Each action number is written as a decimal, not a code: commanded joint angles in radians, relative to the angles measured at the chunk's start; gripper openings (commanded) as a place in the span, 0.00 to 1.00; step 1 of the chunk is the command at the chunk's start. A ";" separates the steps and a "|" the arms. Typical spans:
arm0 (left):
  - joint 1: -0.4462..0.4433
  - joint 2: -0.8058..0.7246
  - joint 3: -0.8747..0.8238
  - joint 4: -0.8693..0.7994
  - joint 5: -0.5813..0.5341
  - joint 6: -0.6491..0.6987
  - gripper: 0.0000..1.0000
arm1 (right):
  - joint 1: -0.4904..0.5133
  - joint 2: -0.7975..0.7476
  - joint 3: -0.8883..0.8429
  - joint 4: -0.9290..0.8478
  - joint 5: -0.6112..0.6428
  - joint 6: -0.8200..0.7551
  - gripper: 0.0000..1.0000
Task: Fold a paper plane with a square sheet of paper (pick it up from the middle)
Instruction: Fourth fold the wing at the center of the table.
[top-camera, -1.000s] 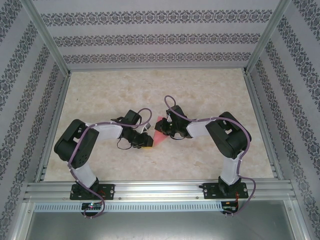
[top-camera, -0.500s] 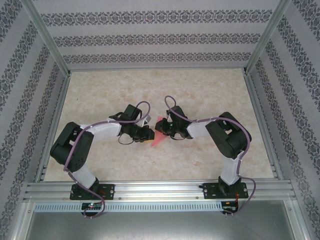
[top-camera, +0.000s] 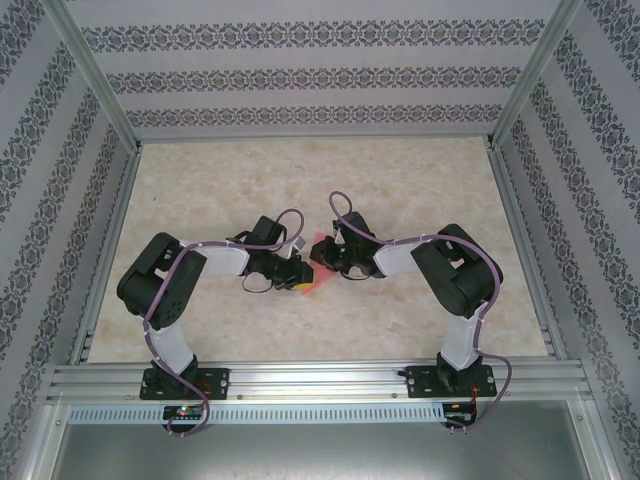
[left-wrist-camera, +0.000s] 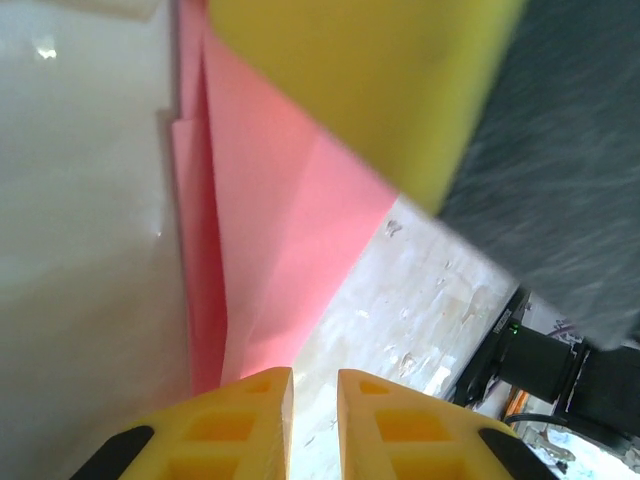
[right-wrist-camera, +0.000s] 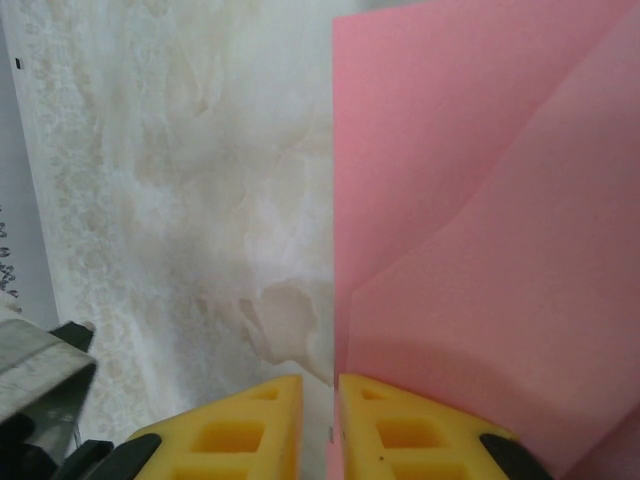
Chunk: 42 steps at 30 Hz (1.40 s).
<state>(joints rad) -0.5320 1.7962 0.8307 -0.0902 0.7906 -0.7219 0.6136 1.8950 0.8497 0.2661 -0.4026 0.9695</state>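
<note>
On the pale marbled table (top-camera: 420, 190), just below the centre of the overhead frame, the left gripper (left-wrist-camera: 314, 375) had its yellow fingers (left-wrist-camera: 250, 420) a thin slit apart. The folded pink paper (left-wrist-camera: 270, 220) reached one fingertip, though a grip there could not be judged, while the right gripper (right-wrist-camera: 320, 380), equally near-closed, had its fingers apart over the paper's straight edge. Both arms bent inward from their bases at the bottom of the frame, elbows out and wrists nearly meeting, and beyond them bare tabletop ran wide to the patterned back wall (top-camera: 320, 80) at the top.
</note>
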 joint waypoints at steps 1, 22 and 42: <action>0.002 0.031 -0.031 0.089 0.060 -0.019 0.21 | 0.011 0.038 -0.037 -0.105 0.056 -0.023 0.18; 0.055 -0.087 -0.077 0.154 0.007 -0.062 0.22 | 0.017 0.032 -0.071 -0.093 0.069 -0.039 0.17; 0.052 0.091 -0.091 0.334 0.160 -0.118 0.23 | 0.018 0.033 -0.074 -0.094 0.073 -0.039 0.17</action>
<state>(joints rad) -0.4782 1.8694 0.7544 0.1959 0.9268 -0.8307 0.6220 1.8896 0.8234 0.3084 -0.3904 0.9619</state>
